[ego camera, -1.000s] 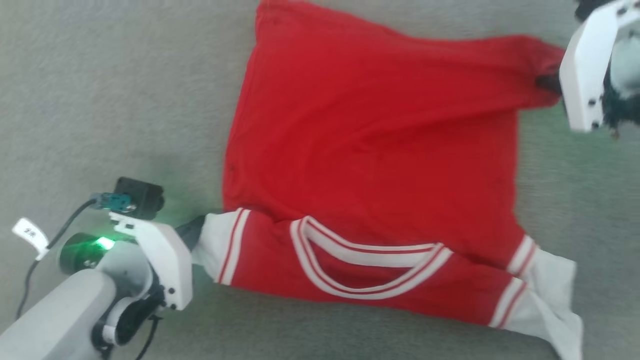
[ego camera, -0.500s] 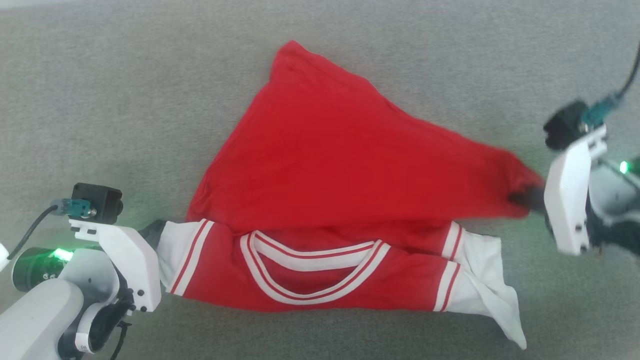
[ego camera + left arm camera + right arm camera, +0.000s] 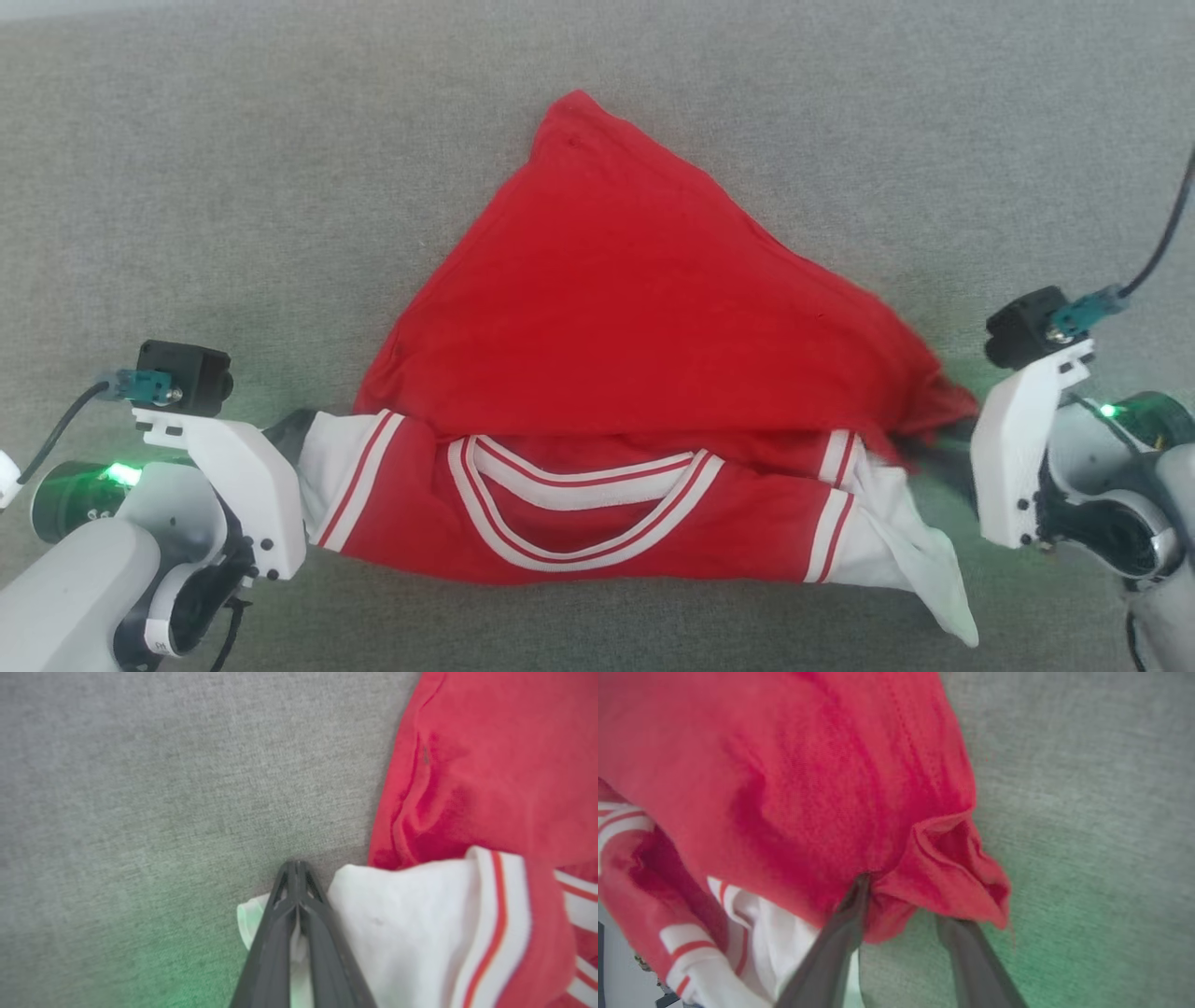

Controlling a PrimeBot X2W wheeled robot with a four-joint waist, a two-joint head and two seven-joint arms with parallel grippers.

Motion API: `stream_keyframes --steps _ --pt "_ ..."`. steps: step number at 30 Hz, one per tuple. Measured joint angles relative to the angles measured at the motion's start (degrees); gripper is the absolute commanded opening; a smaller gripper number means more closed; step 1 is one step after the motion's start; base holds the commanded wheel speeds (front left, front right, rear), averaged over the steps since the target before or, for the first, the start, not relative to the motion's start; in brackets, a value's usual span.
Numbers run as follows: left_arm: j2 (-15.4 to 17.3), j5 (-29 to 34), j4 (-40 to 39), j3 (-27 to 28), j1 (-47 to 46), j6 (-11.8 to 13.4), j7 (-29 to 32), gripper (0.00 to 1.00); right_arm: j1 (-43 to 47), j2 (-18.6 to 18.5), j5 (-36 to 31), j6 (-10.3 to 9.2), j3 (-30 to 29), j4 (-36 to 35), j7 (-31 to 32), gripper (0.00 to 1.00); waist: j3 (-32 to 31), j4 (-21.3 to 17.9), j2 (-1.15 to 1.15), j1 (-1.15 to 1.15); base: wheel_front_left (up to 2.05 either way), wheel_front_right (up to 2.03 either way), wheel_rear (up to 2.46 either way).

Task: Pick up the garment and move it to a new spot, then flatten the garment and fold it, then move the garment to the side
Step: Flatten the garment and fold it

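Note:
The garment [image 3: 635, 327] lies on the grey cloth surface, its red back up, white collar trim and white sleeves along the near edge. One hem corner is drawn down to the right sleeve, so the body forms a triangle. My left gripper [image 3: 291, 431] is shut on the left white sleeve [image 3: 402, 914]; the left wrist view shows its tips [image 3: 295, 870] pressed together over white cloth. My right gripper [image 3: 934, 453] sits at the red hem corner [image 3: 952, 868]. Its fingers [image 3: 845, 933] stand apart, with the bunched corner draped over the gap.
Grey fabric surface [image 3: 187, 187] spreads on all sides of the garment. A pale strip [image 3: 56, 7] marks its far left edge. Camera cables trail from both wrists at the left and right borders.
My right gripper carried the hem corner from the far right down to the right sleeve, folding the body into a triangle, and its fingers have parted. The left gripper kept hold of its sleeve.

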Motion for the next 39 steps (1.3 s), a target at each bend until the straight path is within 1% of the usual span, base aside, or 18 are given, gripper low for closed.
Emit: stream_keyframes --steps 3,6,9,13,15,17,20,24,29,34,35,39 --pt "-0.31 -0.04 0.49 -0.12 0.05 -0.07 -0.10 0.00 0.20 0.55 -1.08 0.07 -0.85 -1.26 0.07 1.00 -0.53 0.10 0.00 0.00 0.00 0.00 0.00" --pt "-0.74 -0.20 0.79 -0.41 0.34 -0.27 -0.32 0.00 0.91 -0.22 -2.74 -0.03 -2.96 -3.78 0.09 1.00 -1.17 0.35 0.00 0.00 0.00 0.00 0.00" --pt "-0.93 -0.34 1.09 -0.51 1.18 -0.26 -0.62 0.00 1.76 -0.83 -3.55 -0.09 -6.11 -7.89 0.18 1.00 -1.85 0.63 0.00 0.00 0.00 0.00 0.00" --pt "-1.31 -0.69 1.15 -0.65 2.06 -0.18 -0.94 0.00 2.18 -0.40 -4.46 -0.09 -9.54 -14.51 0.83 1.00 -2.43 1.30 0.00 0.00 0.00 0.00 0.00" --pt "-1.62 -0.71 1.14 -0.86 2.20 -0.18 -1.03 0.00 1.85 -0.15 -5.06 -0.09 -10.25 -17.45 1.08 1.00 -2.54 1.83 0.00 0.00 0.00 0.00 0.00" --pt "-2.04 -0.71 1.12 -1.04 2.18 -0.21 -1.04 0.00 0.35 -0.02 -5.87 -0.09 -10.02 -18.96 0.96 1.00 -2.50 2.48 0.00 0.00 0.00 0.00 0.00" --pt "-3.11 -0.46 1.43 -1.76 1.48 -0.68 -1.04 0.00 -3.22 0.12 -6.58 -0.09 -8.86 -18.74 -0.04 1.00 -2.28 3.90 0.00 0.00 0.00 0.00 0.00" --pt "-5.08 0.23 2.49 -2.90 -0.31 -1.81 -1.02 0.00 -9.46 0.41 -7.01 -0.09 -5.06 -15.00 -1.71 1.00 -1.69 6.48 0.00 0.00 0.00 0.00 0.00" --pt "-8.34 1.14 4.52 -4.57 -3.46 -3.61 -0.88 0.00 -19.29 0.32 -6.97 -0.09 1.23 -6.87 -2.97 1.00 -0.46 10.55 0.00 0.00 0.00 0.00 0.00" --pt "-12.02 1.76 7.09 -6.10 -6.50 -5.79 -1.16 0.00 -28.82 0.38 -5.70 -0.09 8.32 3.10 -2.91 1.00 1.08 15.03 0.00 0.00 0.00 0.00 0.00" --pt "-13.39 1.82 8.02 -6.43 -7.49 -6.44 -1.48 0.00 -32.35 0.42 -5.00 -0.09 11.12 7.27 -2.26 1.00 1.80 16.63 0.00 0.00 0.00 0.00 0.00" --pt "-15.99 2.47 10.07 -7.32 -9.53 -8.29 -2.25 0.00 -38.02 -0.33 -4.23 -0.09 17.60 14.92 -0.47 1.00 3.41 19.60 0.00 0.00 0.00 0.00 0.00"
